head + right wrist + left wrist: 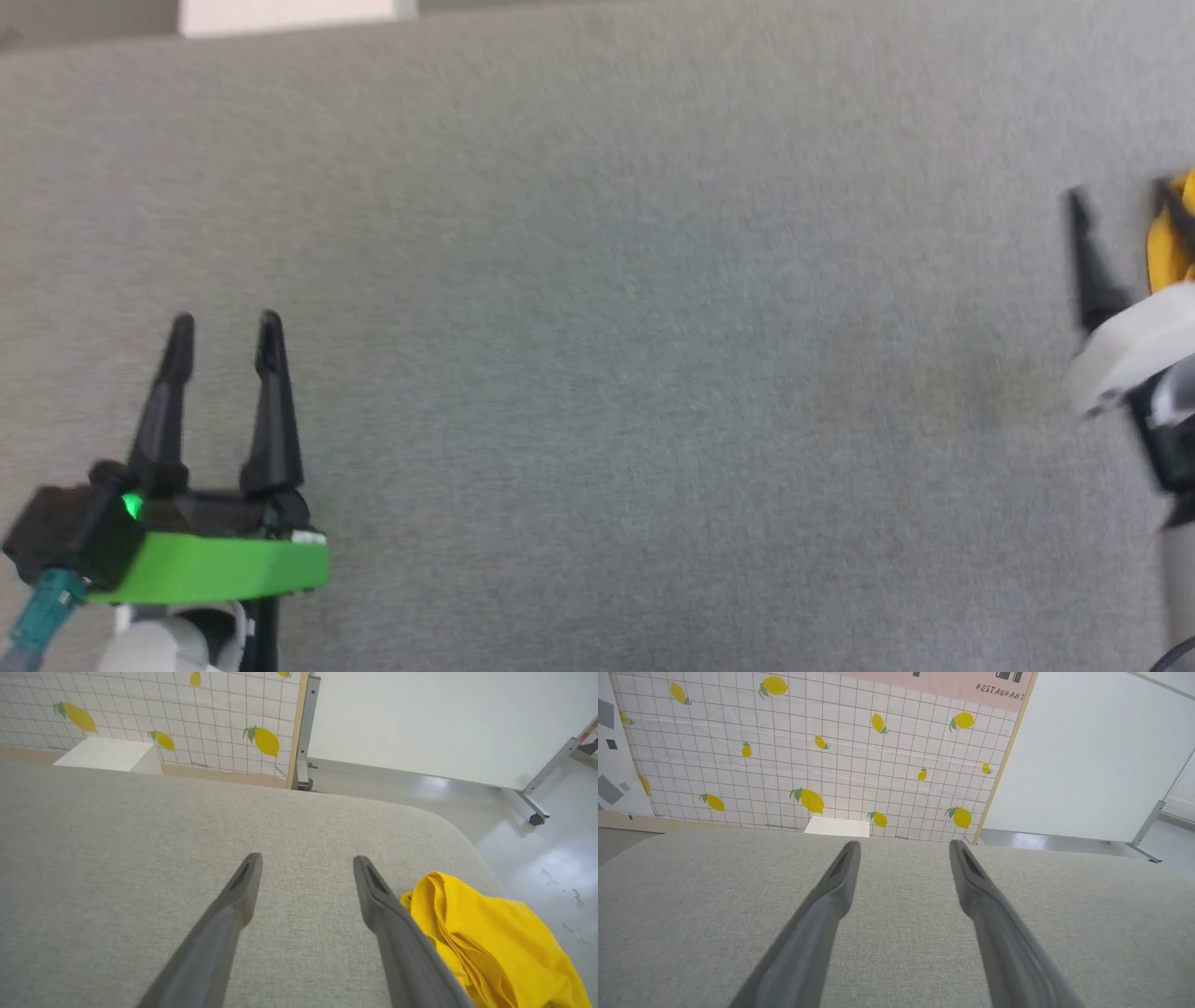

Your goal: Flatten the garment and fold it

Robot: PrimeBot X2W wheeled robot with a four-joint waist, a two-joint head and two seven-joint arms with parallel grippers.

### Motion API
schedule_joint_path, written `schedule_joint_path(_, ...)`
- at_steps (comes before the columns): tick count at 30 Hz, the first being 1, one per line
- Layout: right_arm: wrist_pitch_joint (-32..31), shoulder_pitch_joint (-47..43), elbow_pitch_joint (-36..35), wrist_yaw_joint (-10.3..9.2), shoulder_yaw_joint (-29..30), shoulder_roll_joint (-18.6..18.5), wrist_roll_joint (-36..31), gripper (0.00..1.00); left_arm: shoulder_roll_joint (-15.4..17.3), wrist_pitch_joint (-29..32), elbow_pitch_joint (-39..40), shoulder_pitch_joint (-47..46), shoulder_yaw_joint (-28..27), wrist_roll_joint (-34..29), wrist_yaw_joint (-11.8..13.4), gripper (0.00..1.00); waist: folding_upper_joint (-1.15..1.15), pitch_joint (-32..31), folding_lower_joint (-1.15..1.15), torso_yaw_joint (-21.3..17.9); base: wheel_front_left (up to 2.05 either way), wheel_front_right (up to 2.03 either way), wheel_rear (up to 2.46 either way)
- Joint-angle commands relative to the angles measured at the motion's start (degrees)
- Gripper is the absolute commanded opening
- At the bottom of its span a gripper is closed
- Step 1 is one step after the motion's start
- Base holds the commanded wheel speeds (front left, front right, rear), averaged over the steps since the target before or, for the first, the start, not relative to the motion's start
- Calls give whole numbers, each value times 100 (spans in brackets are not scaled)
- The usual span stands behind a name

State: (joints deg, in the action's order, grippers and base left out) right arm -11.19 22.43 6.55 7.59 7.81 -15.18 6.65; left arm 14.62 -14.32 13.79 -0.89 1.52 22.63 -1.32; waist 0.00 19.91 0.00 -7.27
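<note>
The right gripper (307, 857) has its two dark fingers spread apart with nothing between them but bare cloth surface. In its wrist view, the finger on the right runs alongside the edge of the garment (490, 933); whether it touches the cloth cannot be told. The garment is a bunched heap of plain yellow fabric with deep folds. It lies at the rounded right corner of the grey fabric-covered surface (607, 327), and part of it hangs out past the edge over the shiny pale floor (537, 858). No print is visible on it. In the head view the gripper sits at the far right edge, blurred, with a sliver of yellow beside its fingers.

The left gripper (226, 322) is low on the left of the head view, well apart from the garment. Its fingers are also parted and hold nothing, above a green housing with a lit green lamp.

Beyond the far edge of the surface stands a white box (107, 753). Behind it are a gridded backdrop printed with lemons (831, 756) and a white panel on a wheeled metal frame (444, 718).
</note>
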Motion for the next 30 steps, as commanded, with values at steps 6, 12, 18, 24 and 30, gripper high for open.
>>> schedule_joint_path(6, 201, -781, -928, -10, -481, 383, -109, 100, -168, -14, -237, 332, 103, 39, 80, 100, 0, -981, 0, 625, 0, 0, 0)
schedule_joint_path(12, 480, -1484, -1510, -10, -609, 519, -492, 100, -235, -4, -376, 527, 151, -31, 195, 100, 0, -1194, 0, 828, 0, 0, 0)
schedule_joint_path(18, 1128, -2192, -1772, -10, -323, 1065, -954, 100, -355, -42, -497, 700, 229, -120, 175, 100, 0, -1337, 0, 974, 0, 0, 0)
schedule_joint_path(24, 1771, -2747, -1404, -10, -161, 1224, -1128, 100, -487, -63, -689, 923, 247, -273, 109, 100, 0, -1527, 0, 1025, 0, 0, 0)
schedule_joint_path(30, 2040, -2863, -806, -10, -63, 1228, -816, 100, -637, -66, -778, 1150, 183, -435, 7, 100, 0, -1688, 0, 1004, 0, 0, 0)
